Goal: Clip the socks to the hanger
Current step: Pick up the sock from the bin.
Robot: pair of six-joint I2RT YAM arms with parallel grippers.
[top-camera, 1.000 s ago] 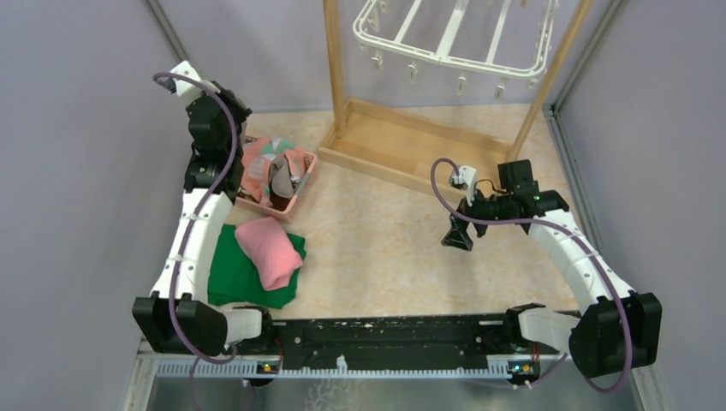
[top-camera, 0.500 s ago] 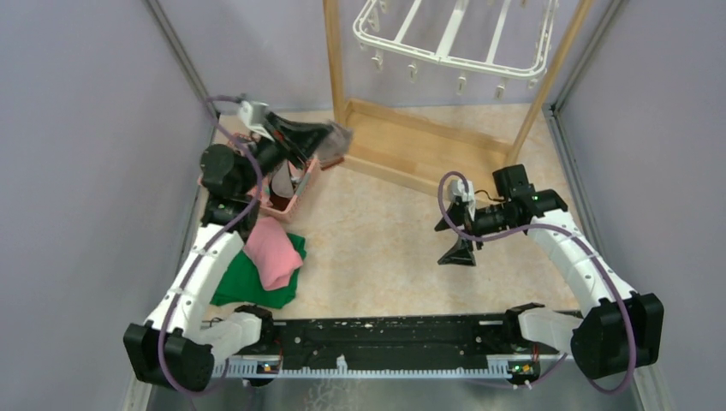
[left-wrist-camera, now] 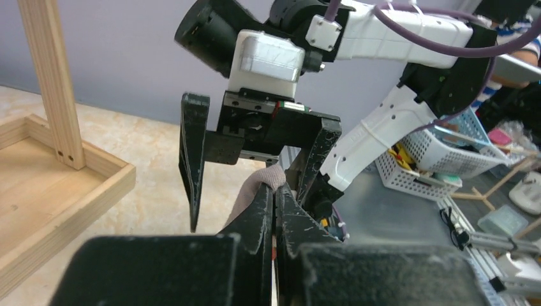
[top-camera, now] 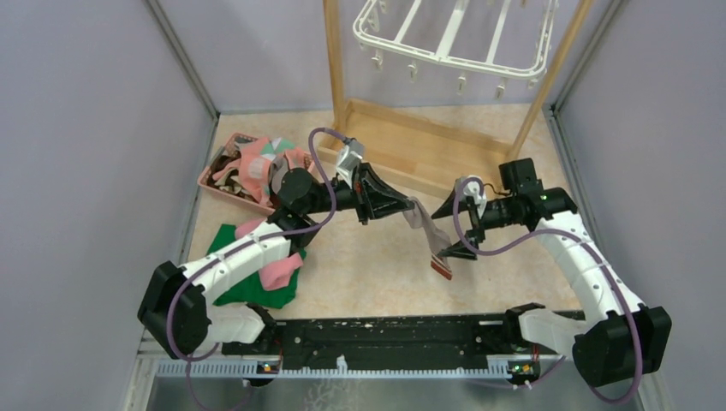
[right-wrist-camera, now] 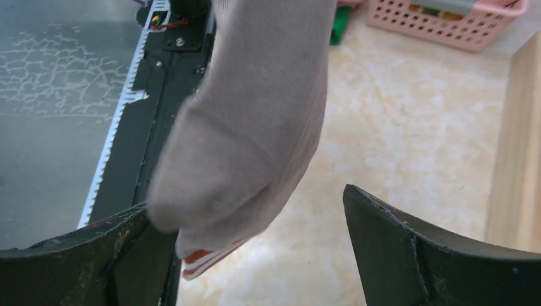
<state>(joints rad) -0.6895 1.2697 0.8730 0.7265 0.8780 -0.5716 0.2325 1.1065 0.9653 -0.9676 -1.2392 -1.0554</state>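
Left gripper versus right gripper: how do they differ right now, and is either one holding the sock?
The left gripper is shut, pinching the grey sock by its upper end. The right gripper is wide open and grips nothing. The left gripper carries the sock's weight, while the right gripper only brackets its hanging lower part. Both are black two-finger grippers, facing each other.

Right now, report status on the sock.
Left gripper shut on grey sock. Right gripper open, jaws astride it. No sock on hanger; nothing blocking it.

Robot lab — purple partition walls point(top-camera: 86, 128)
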